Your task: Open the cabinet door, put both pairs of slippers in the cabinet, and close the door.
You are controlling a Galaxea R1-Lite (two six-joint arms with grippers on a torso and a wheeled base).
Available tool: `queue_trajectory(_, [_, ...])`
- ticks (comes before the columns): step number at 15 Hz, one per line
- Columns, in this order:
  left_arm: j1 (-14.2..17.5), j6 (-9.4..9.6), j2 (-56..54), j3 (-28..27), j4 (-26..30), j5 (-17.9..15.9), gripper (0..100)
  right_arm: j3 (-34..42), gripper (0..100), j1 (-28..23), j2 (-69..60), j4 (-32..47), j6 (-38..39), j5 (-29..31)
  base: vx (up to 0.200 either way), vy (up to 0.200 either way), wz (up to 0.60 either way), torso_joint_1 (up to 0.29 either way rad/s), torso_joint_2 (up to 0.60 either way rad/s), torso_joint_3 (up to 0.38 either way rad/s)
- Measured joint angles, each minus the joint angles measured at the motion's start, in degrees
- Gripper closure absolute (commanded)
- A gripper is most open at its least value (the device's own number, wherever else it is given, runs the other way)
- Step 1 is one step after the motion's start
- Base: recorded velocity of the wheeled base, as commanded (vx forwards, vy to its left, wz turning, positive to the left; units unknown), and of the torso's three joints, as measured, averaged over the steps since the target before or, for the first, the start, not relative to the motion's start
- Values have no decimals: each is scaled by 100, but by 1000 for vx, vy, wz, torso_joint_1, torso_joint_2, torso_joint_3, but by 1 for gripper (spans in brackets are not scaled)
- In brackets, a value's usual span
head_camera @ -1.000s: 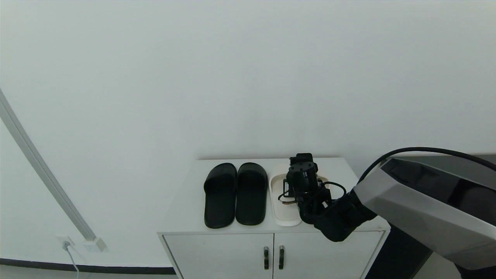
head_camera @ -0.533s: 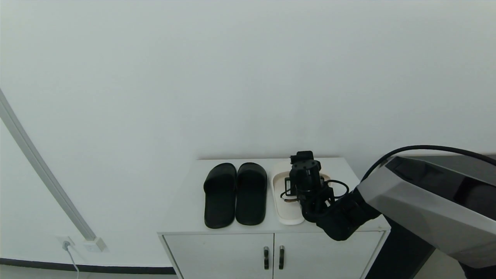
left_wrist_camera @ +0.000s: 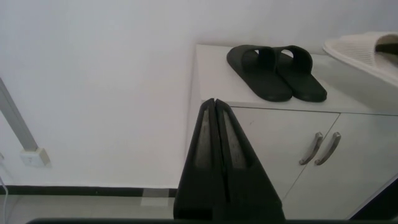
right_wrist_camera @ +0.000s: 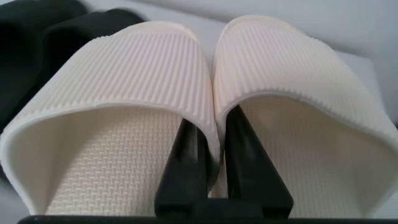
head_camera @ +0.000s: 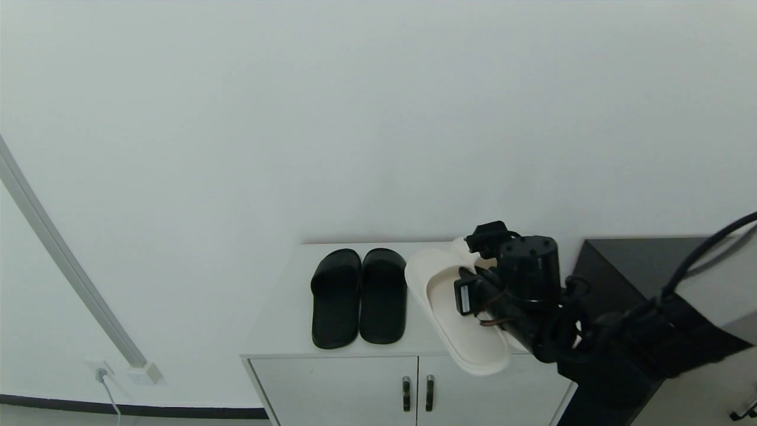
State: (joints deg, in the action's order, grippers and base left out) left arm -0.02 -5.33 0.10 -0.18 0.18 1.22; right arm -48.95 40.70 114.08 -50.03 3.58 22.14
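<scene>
A pair of black slippers [head_camera: 359,296] [left_wrist_camera: 277,71] lies side by side on top of the white cabinet [head_camera: 278,331]. My right gripper [right_wrist_camera: 214,155] is shut on the pair of white slippers [head_camera: 467,322] [right_wrist_camera: 155,81], pinching the two inner strap edges together. The white pair hangs tilted above the cabinet's right front edge, and its heels overhang the shut doors [head_camera: 343,384]. My left gripper [left_wrist_camera: 214,106] is shut on nothing, low in front of the cabinet's left side. The white slippers [left_wrist_camera: 367,50] show at the far edge there.
Two dark handles [head_camera: 417,393] [left_wrist_camera: 318,148] sit where the two shut doors meet. A dark unit [head_camera: 627,260] stands right of the cabinet. A wall socket with a plug [head_camera: 100,373] and a slanted cable duct [head_camera: 59,254] are on the left wall.
My right arm has lifted the white slippers off the cabinet top and swung them forward and to the right. The black slippers have not moved.
</scene>
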Motion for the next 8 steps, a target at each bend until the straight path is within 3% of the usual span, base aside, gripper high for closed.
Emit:
queue_trajectory(5, [2, -2, 0, 0, 0, 0, 100, 1902, 100, 290, -1802, 38, -176, -2421, 0, 0, 0, 0, 0, 0])
queue_trajectory(8, [2, -2, 0, 0, 0, 0, 100, 2306, 100, 384, -2225, 84, -182, -2627, 0, 0, 0, 0, 0, 0])
